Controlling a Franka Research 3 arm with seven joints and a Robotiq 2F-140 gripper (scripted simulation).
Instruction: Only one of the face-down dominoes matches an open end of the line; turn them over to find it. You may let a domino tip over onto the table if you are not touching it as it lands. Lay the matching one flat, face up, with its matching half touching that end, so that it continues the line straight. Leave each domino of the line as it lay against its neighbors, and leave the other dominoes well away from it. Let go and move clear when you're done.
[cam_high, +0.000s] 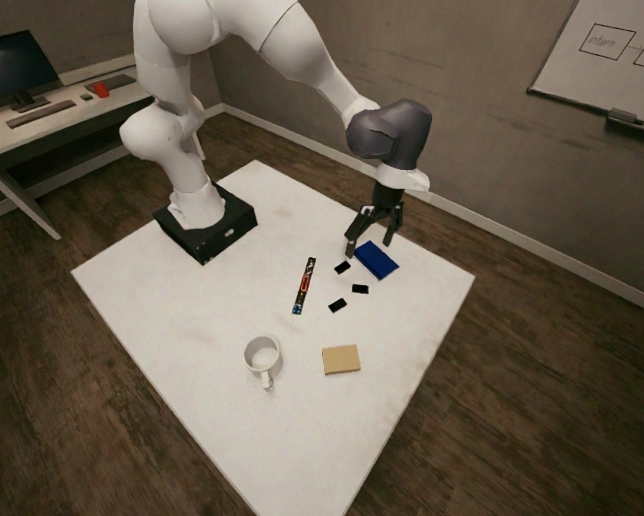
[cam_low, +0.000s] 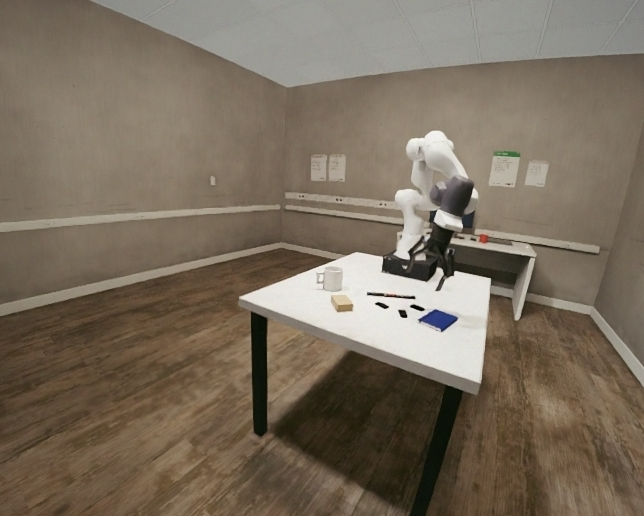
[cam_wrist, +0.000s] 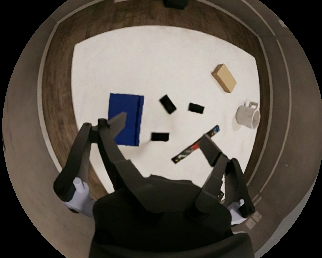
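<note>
The line of face-up dominoes (cam_high: 304, 284) (cam_low: 390, 295) (cam_wrist: 189, 149) lies straight, with a blue end towards the mug, red halves in its middle and a dark end with light pips. Three black face-down dominoes lie apart beside it. One domino (cam_high: 342, 267) (cam_low: 416, 307) (cam_wrist: 160, 136) is nearest the blue book. Another domino (cam_high: 360, 289) (cam_low: 402, 313) (cam_wrist: 168, 104) lies farthest from the line. The third domino (cam_high: 337, 305) (cam_low: 381, 305) (cam_wrist: 196, 108) is nearest the tan block. My gripper (cam_high: 369, 245) (cam_low: 425, 276) (cam_wrist: 164, 130) is open and empty, above the table near the book and the first domino.
The blue book (cam_high: 376, 260) (cam_low: 438, 320) (cam_wrist: 125, 112) lies close to the dominoes. The white mug (cam_high: 262, 356) (cam_low: 332, 278) (cam_wrist: 248, 115) stands beyond the line's blue end. The tan block (cam_high: 341, 359) (cam_low: 341, 303) (cam_wrist: 224, 78) lies away from the dominoes.
</note>
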